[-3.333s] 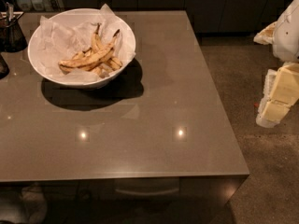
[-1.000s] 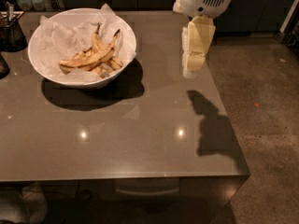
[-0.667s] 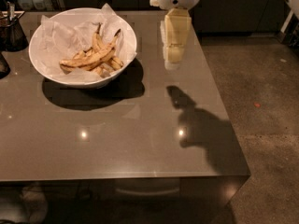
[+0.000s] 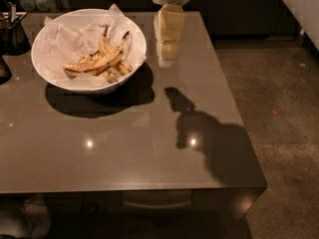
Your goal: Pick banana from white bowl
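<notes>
We record:
- counter point(image 4: 124, 153): smooth grey-brown slab, polished, mirroring lamp spots.
- white bowl point(image 4: 60, 82): glossy, lined with crumpled matt paper point(image 4: 62, 40).
- banana point(image 4: 98, 61): dull, blotched peel.
- gripper point(image 4: 167, 59): matt cream casing, above the counter just right of the bowl.

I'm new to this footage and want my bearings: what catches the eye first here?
The white bowl of spotted bananas sits far left on the gray table, the banana lying longest on top. Beside it to the right, the pale gripper hangs above the table, throwing a dark shadow.
</notes>
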